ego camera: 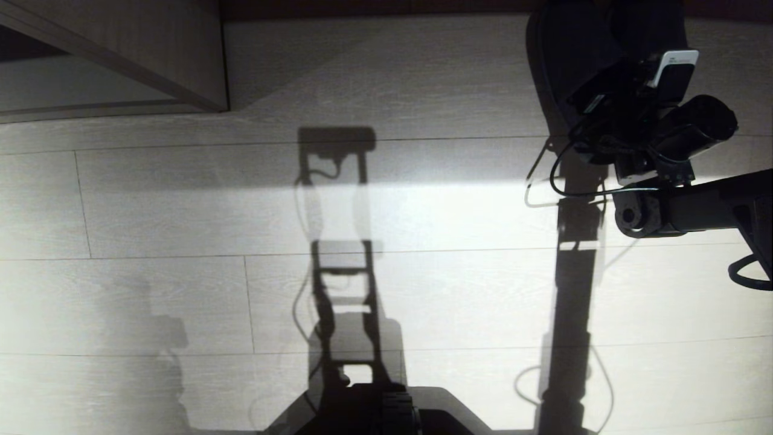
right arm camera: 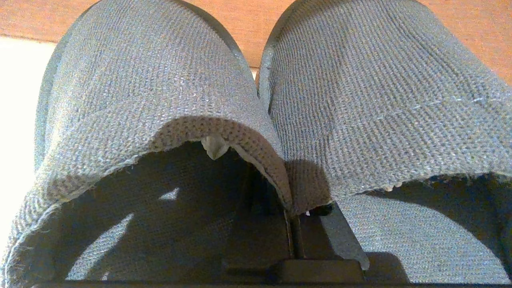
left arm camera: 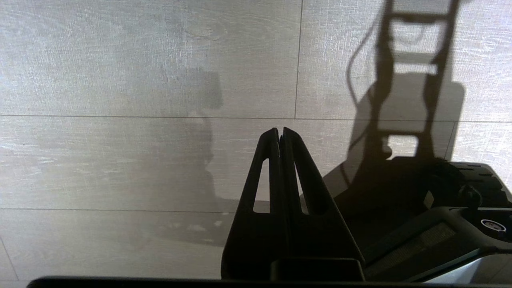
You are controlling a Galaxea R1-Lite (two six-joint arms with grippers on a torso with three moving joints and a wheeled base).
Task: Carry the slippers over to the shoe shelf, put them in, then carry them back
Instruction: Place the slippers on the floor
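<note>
While the pair of grey-blue woven fabric slippers [right arm camera: 256, 100] is pinched by its adjoining inner edges in the closed right gripper [right arm camera: 296, 224], carrying is judged underway; shelving and return are left.

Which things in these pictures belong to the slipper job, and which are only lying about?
Belong to the job:
- slippers, pinched together at their inner edges by the right pincer
- pale wood shelf corner

Only there:
- left pincer, shut, empty, above the floor
- robot base
</note>
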